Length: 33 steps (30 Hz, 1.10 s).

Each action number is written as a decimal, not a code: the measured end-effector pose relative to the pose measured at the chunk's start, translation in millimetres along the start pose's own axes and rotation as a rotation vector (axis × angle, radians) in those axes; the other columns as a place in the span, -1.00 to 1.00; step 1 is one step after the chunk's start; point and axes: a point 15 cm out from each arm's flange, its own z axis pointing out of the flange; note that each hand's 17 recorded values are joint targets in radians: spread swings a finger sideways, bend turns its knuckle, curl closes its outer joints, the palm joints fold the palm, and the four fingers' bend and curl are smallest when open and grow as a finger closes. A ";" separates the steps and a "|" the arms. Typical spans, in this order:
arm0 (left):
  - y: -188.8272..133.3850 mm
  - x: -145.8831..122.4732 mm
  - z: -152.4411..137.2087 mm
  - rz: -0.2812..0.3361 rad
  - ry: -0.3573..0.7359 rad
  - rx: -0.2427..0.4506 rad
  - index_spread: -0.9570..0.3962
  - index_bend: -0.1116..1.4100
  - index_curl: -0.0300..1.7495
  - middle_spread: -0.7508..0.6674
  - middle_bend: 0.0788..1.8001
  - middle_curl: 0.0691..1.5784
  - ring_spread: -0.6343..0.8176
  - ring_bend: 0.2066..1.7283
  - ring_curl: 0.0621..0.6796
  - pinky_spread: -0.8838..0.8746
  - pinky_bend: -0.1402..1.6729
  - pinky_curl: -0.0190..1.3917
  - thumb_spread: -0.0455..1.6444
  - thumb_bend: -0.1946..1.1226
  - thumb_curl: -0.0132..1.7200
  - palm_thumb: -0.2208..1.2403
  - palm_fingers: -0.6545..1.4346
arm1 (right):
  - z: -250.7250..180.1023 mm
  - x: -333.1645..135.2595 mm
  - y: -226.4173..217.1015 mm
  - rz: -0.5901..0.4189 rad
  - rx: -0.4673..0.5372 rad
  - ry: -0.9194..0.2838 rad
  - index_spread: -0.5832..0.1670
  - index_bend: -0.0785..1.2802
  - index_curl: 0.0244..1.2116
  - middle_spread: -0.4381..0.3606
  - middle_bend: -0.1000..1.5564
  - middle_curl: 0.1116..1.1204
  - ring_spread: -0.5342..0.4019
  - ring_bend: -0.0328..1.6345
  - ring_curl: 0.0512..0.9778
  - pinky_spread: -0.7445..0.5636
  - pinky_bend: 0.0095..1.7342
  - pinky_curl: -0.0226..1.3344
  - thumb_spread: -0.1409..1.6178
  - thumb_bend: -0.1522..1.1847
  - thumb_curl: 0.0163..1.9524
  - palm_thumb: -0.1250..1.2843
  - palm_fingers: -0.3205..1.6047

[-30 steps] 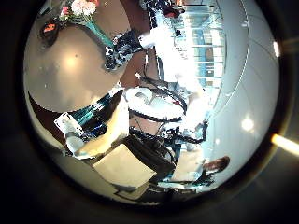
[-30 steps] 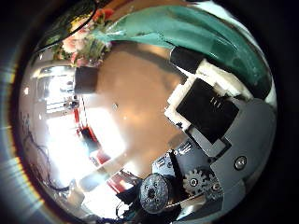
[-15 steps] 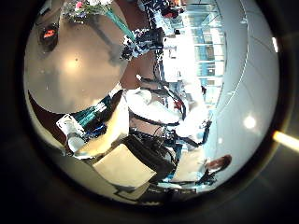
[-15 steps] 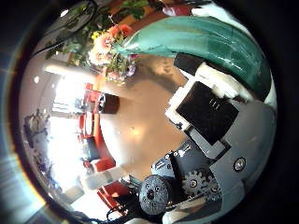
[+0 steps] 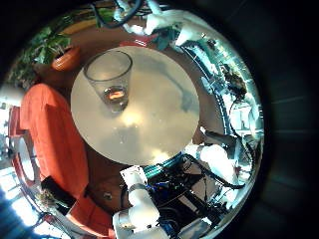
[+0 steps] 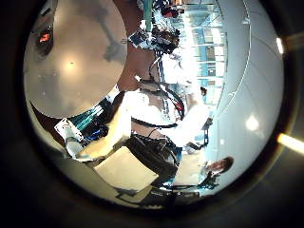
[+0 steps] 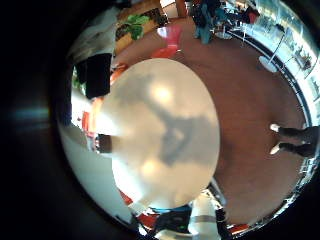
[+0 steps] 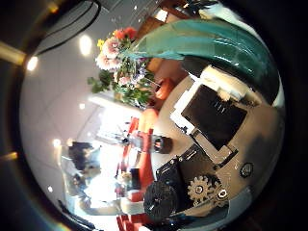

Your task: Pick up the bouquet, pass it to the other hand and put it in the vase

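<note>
Bouquet [image 8: 125, 63] is clamped in the right hand [image 8: 217, 120], fingers curled on its teal wrap [image 8: 207, 43]; a second ago the table filled the background there, now ceiling does (the hand has tipped upward), so the lift looks done and the handover comes next; its long axis runs from wrap to blooms, pointing away from the palm. Left hand [image 6: 104, 147] waits above the table [image 5: 150, 115] near the vase [image 5: 108, 80]; its fingers' state I cannot tell.

White arm segments [image 6: 157, 106], right hand [image 8: 217, 125] of black-and-white blocks, black gear wheels [image 8: 200, 190]
</note>
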 end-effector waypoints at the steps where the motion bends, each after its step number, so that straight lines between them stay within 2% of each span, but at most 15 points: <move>1: -3.1 2.5 0.3 0.001 0.019 0.001 0.65 -0.62 -0.58 0.52 -0.81 -0.60 0.56 -0.58 -0.60 0.54 -0.64 -0.58 0.37 -0.74 -0.58 -0.05 -0.19 | 0.6 -6.7 0.9 0.005 -0.014 -0.046 -0.14 0.77 0.63 -0.22 0.73 0.48 -0.22 0.84 0.29 -0.14 0.37 0.45 0.12 -0.68 0.13 0.76 0.53; 6: -20.8 18.4 -7.2 0.016 0.126 0.040 0.64 -0.61 -0.57 0.51 -0.81 -0.60 0.56 -0.58 -0.60 0.53 -0.64 -0.58 0.37 -0.75 -0.59 -0.11 -0.18 | -2.1 -49.2 1.4 0.031 -0.070 -0.296 -0.13 0.77 0.62 -0.22 0.74 0.46 -0.21 0.84 0.28 -0.14 0.36 0.48 0.12 -0.69 0.17 0.76 0.53; 13: -49.2 40.6 -25.2 0.044 0.309 0.122 0.65 -0.62 -0.57 0.52 -0.83 -0.61 0.56 -0.58 -0.60 0.53 -0.64 -0.58 0.35 -0.75 -0.60 -0.18 -0.18 | -6.9 -120.7 9.6 -0.020 -0.179 -0.569 -0.11 0.78 0.61 -0.21 0.76 0.44 -0.21 0.85 0.27 -0.14 0.34 0.51 0.13 -0.72 0.21 0.75 0.53; 21: -79.0 61.8 -57.7 0.081 0.582 0.205 0.68 -0.64 -0.59 0.55 -0.83 -0.61 0.56 -0.56 -0.59 0.53 -0.63 -0.56 0.30 -0.75 -0.60 -0.23 -0.20 | 8.9 -163.3 33.5 -0.089 -0.347 -0.676 -0.10 0.79 0.59 -0.21 0.76 0.43 -0.21 0.86 0.26 -0.15 0.33 0.54 0.14 -0.74 0.25 0.75 0.53; 33: -99.7 71.4 -70.1 0.097 0.752 0.219 0.73 -0.65 -0.61 0.60 -0.83 -0.61 0.57 -0.55 -0.59 0.54 -0.62 -0.53 0.21 -0.75 -0.60 -0.25 -0.22 | 27.7 -202.2 73.5 -0.145 -0.508 -0.743 -0.09 0.80 0.58 -0.21 0.77 0.40 -0.21 0.86 0.26 -0.16 0.31 0.58 0.15 -0.76 0.30 0.75 0.53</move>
